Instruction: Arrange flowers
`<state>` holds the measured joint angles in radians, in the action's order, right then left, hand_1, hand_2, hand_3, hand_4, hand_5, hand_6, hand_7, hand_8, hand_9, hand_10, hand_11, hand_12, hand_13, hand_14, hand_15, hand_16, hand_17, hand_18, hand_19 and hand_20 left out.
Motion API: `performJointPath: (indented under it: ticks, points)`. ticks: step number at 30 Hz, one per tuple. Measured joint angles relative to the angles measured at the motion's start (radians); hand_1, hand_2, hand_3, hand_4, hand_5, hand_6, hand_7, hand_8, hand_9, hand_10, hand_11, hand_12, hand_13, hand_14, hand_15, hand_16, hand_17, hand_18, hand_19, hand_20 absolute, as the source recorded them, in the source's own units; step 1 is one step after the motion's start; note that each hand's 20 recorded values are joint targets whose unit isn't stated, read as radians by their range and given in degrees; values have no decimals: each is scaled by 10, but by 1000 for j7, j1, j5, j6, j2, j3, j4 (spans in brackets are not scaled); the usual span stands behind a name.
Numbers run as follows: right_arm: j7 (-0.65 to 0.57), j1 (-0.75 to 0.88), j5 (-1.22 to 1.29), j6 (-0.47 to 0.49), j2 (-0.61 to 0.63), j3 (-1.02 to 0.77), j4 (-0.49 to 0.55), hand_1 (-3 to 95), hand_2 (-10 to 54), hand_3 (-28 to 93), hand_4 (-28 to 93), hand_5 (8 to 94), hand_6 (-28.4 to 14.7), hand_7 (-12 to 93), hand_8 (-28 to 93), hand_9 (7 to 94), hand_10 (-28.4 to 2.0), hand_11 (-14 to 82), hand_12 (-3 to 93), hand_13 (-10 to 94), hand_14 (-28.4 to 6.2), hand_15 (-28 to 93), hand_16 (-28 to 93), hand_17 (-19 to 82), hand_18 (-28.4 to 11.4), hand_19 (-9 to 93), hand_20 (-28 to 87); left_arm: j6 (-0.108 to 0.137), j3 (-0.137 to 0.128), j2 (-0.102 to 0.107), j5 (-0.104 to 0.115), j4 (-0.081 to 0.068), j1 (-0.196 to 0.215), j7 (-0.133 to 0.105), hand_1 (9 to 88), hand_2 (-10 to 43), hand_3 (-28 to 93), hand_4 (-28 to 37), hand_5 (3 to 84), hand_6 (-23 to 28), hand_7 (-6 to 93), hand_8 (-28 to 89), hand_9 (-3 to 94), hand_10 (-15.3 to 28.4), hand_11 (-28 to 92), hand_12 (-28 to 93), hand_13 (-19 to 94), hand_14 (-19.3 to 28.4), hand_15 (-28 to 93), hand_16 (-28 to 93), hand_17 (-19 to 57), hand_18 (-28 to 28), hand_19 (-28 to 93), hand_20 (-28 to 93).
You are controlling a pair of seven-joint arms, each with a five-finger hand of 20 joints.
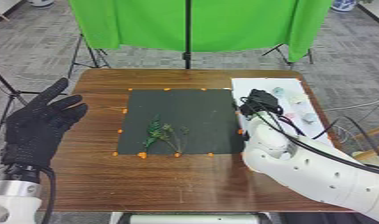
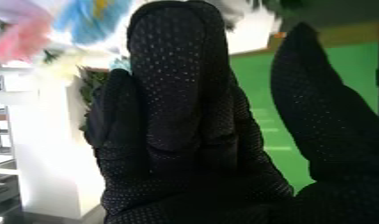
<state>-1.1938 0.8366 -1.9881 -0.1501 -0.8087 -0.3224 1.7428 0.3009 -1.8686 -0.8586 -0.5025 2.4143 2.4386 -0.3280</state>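
Stems with green leaves (image 1: 153, 132) lie on a dark mat (image 1: 177, 105) in the head view, a little below the middle of the frame. One is dark green, and the one next to it is thin and a bit lighter. Little orange bits (image 1: 142, 155) sit along the sides of the mat. The mat is on a brown table (image 1: 168, 185).

On the right side of the frame is a white sheet (image 1: 256, 83). A blue flower (image 1: 278, 91), a white flower (image 1: 296, 99) and a pink flower (image 1: 310, 117) are on it. The right hand (image 1: 262, 103) is over the left part of this sheet, near the flowers. The left hand (image 1: 33, 130) is up at the left side of the frame, by the table's edge. It is open, with its fingers spread a bit and pointing up. A big green cloth (image 1: 141, 25) hangs at the top of the frame, with a black pole (image 1: 188, 30) in front of it.

In the right wrist view, the right hand (image 2: 185, 150) is open. Its long fingers are straight and close to each other, and its thumb stands well apart from them. Blue, pink and pale yellow petals are near the fingertips, on the side away from the thumb. Some small green leaves (image 2: 89, 92) peek out just beside the fingers. The green cloth shows between the fingers and the thumb.
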Motion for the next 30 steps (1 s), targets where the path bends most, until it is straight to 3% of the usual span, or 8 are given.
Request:
performJointPath:
  ticks: [11,18,24,30]
  points:
    - [-7,16,31,56,-7,16,-29,377,-95,679,-282,538,-82,104,-98,787,-159,303,158,826,-84,552,156,526,-183,932,150,-5,1,3,-1,-6,-10,13,228,72,795,-226,358,83,149,-103,351,217,341,122,263,284,619,-123,-57,248,606,256]
    - [-19,-36,10,52,-23,84,-67,431,-95,702,-281,702,-32,167,-112,848,-118,322,166,849,-70,547,161,540,-173,932,159,-13,2,6,-3,-9,-23,18,228,71,796,-226,358,83,150,-103,351,217,340,123,263,284,620,-123,-57,248,606,256]
    - [-19,-76,-33,40,-34,134,-114,560,-95,622,-282,859,0,203,53,929,-84,259,244,883,-54,526,187,550,-171,932,188,-13,2,6,-3,-9,-24,16,228,71,796,-225,358,83,150,-104,351,216,341,123,265,284,619,-123,-57,249,606,256]
    - [-12,-78,-45,13,-35,143,-125,560,-95,670,-282,881,-2,207,70,937,-80,282,254,897,-50,527,205,539,-183,932,238,-13,1,6,-3,-9,-23,13,228,72,795,-225,358,83,149,-103,351,217,341,123,264,284,619,-123,-57,248,606,256]
